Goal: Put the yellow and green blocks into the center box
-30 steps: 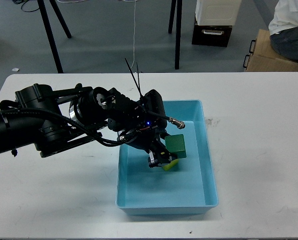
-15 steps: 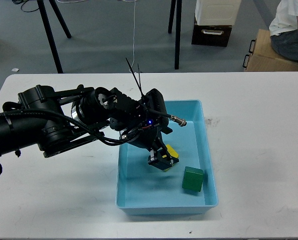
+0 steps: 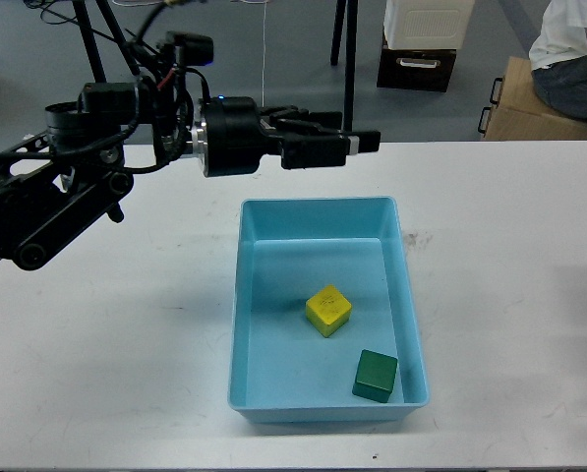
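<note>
White worktop carries the blue box; inside it lie the yellow block and the green block, apart. Left pincer hovers beyond the box, released and empty. A low return sweep could hit the rim.

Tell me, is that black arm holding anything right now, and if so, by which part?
Nothing is held. The left gripper hangs empty above the table, and both the yellow block and the green block lie loose in the blue box.

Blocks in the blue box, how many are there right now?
2. The yellow block lies near the middle of the blue box; the green block sits in its near right corner. None appear hidden.
</note>
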Robot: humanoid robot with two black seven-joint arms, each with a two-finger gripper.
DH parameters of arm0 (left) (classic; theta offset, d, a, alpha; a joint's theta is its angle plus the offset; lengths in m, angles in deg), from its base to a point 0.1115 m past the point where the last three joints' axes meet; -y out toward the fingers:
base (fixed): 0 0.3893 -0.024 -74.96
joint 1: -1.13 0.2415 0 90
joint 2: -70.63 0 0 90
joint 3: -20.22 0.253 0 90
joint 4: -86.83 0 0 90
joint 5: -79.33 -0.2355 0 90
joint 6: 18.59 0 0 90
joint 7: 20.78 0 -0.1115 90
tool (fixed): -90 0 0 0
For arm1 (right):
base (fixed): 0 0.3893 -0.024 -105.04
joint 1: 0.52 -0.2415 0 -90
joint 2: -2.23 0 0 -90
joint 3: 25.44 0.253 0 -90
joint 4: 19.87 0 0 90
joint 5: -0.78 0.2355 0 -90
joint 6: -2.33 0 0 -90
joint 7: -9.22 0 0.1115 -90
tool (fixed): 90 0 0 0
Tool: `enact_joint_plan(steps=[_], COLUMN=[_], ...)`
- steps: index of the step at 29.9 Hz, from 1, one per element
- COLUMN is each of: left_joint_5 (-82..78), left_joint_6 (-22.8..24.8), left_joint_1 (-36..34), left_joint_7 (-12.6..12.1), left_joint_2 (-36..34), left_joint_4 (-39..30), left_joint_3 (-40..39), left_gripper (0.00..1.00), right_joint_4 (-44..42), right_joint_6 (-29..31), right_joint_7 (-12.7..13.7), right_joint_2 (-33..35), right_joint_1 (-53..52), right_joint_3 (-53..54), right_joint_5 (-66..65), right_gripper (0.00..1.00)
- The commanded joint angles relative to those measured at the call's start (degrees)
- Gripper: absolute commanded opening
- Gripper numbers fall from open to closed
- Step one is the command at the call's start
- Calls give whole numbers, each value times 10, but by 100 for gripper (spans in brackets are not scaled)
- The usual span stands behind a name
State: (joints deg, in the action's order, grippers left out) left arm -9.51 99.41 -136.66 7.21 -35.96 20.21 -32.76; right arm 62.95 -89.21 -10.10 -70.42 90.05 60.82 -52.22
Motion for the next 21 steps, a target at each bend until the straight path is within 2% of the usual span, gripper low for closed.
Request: enact_joint_plan(steps=[1, 2, 4, 5, 7, 9, 12, 15, 17, 21], left_joint_5=[98, 137, 220, 267, 354, 434, 528, 549, 551, 557], left_joint_6=[0, 0, -53, -81, -142, -207, -272, -273, -269, -261], left_joint_1=[63, 78, 106, 123, 152, 182, 236, 297, 348, 392], left_joint_7=[0, -13, -96, -147, -226, -268, -276, -276, -279, -271], left_joint_2=[9, 6, 3, 2, 0, 0, 2, 33, 78, 152], left_joint_4=[-18, -31, -60, -75, -105, -137, -176, -198, -201, -202], left_joint_3=[-59, -59, -59, -60, -61, -62, -63, -107, -150, -191], left_gripper=[99, 99, 99, 99, 99, 99, 100, 100, 100, 100], right_joint_4=[-1, -2, -5, -5, -5, -4, -1, 10, 21, 26], right_joint_6=[1, 1, 2, 2, 6, 9, 10, 15, 23, 40], right_joint_7=[2, 4, 7, 8, 9, 19, 52, 79, 94, 141], right_joint_2=[-3, -5, -19, -30, -45, -50, -51, -57, -65, -95], right_joint_1=[-51, -65, -92, -105, -124, -138, -143, -140, -131, -98], right_joint_3=[-15, -20, -35, -49, -67, -77, -76, -61, -44, -22], right_joint_5=[1, 2, 10, 24, 67, 132, 251, 342, 380, 428], right_gripper=[99, 99, 99, 99, 99, 99, 99, 99, 99, 99])
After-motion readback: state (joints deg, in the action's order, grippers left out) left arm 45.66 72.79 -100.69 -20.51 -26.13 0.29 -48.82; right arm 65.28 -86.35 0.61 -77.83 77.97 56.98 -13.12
